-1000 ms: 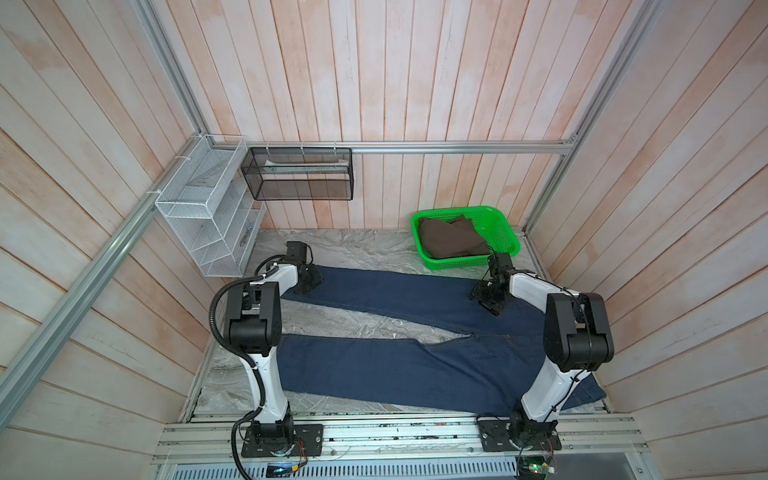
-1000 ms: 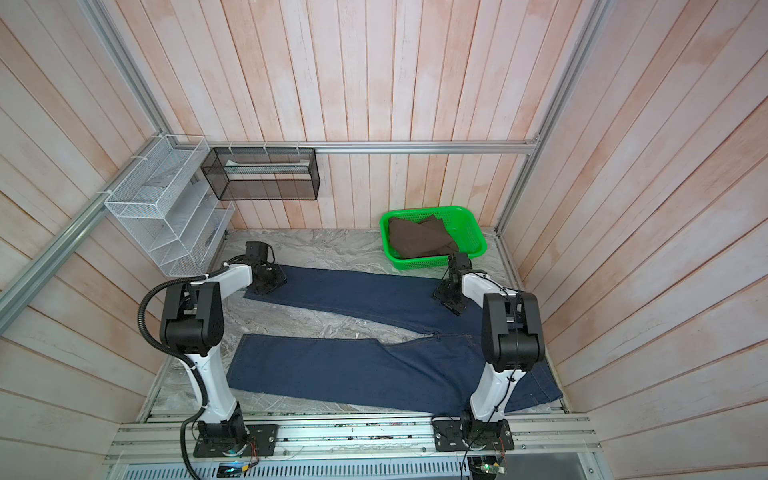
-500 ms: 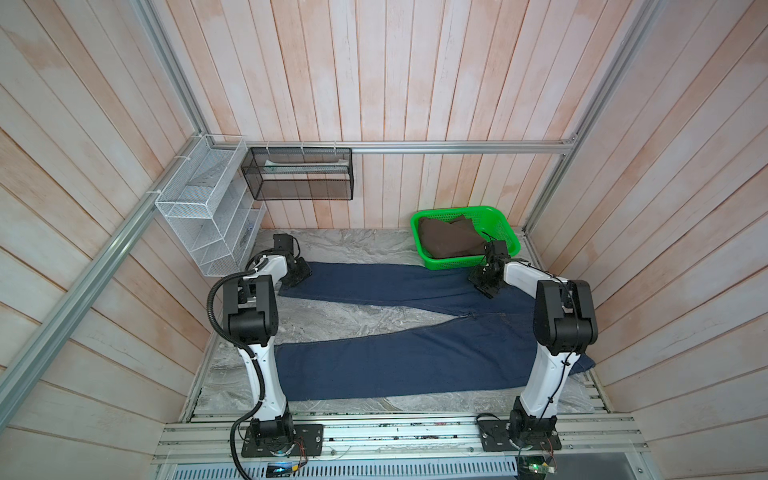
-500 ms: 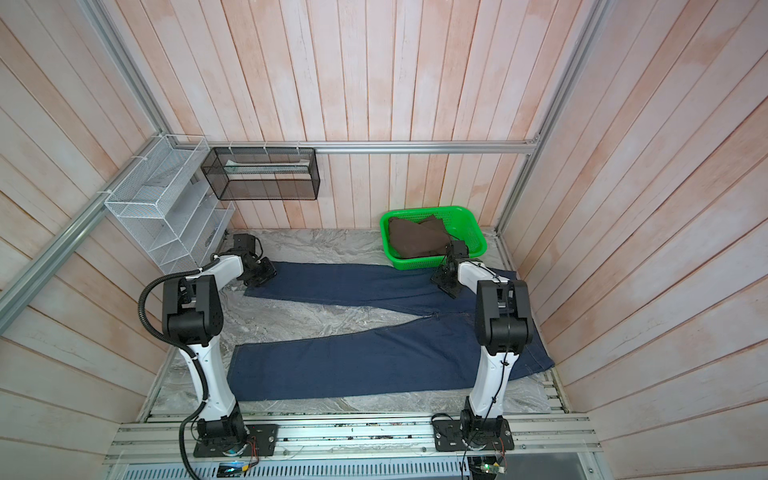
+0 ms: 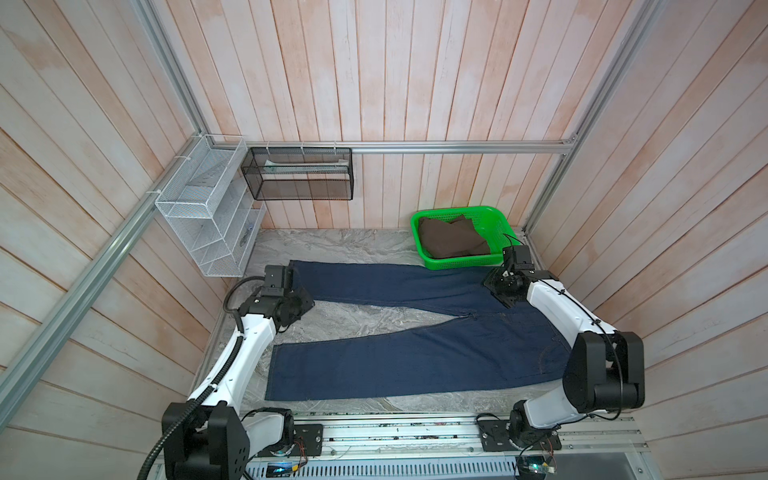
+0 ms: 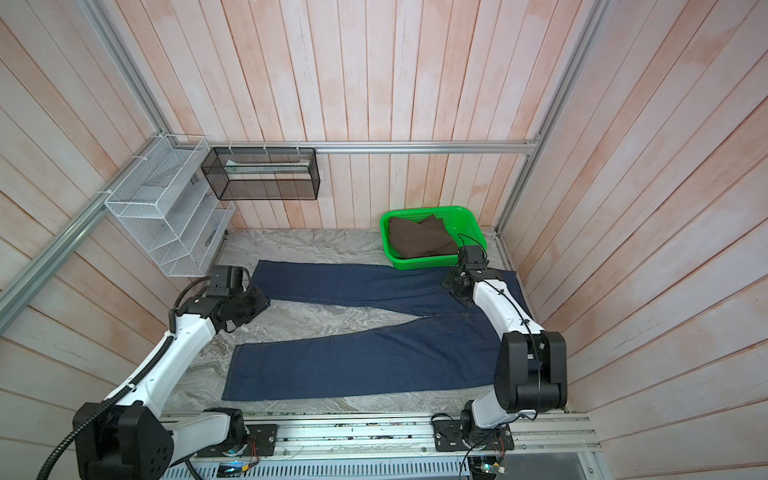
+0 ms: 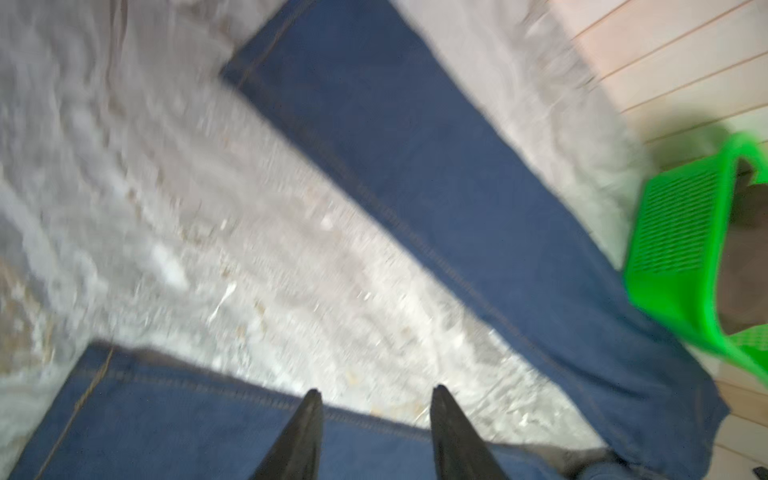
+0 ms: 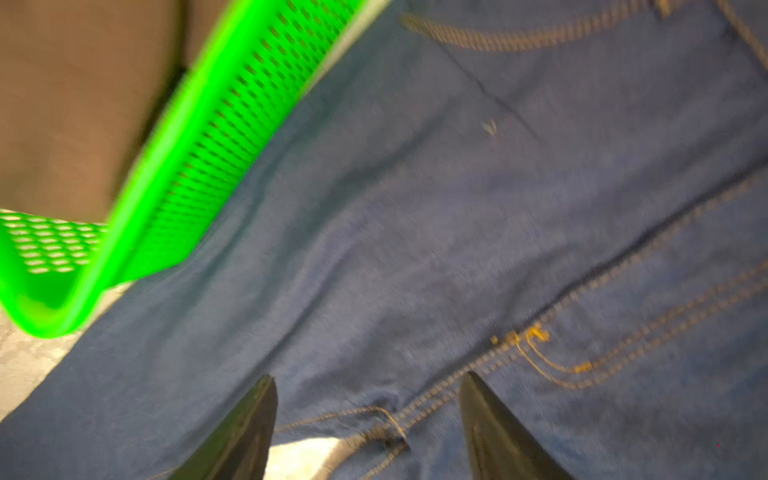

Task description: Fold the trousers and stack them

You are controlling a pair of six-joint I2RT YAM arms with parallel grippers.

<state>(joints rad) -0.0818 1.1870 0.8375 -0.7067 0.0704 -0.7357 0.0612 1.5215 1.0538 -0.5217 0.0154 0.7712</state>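
Trousers [image 5: 415, 365] lay flat on table [image 5: 365, 320], waist at 3 o'clock, legs splayed toward 9. We saw left gripper [image 7: 377, 390] spread, empty, over gap between legs at 9; right gripper [image 8: 369, 376] spread, empty, over far hip at 2. We judged: not yet placed for folding far leg onto near.

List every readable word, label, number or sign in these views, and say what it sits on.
No text can be read in any view.
Lit display on the base rail: too small to read.
Jeans: only orange stitching shows, blurred in the wrist views; no label shows.
Green basket: no marking visible.
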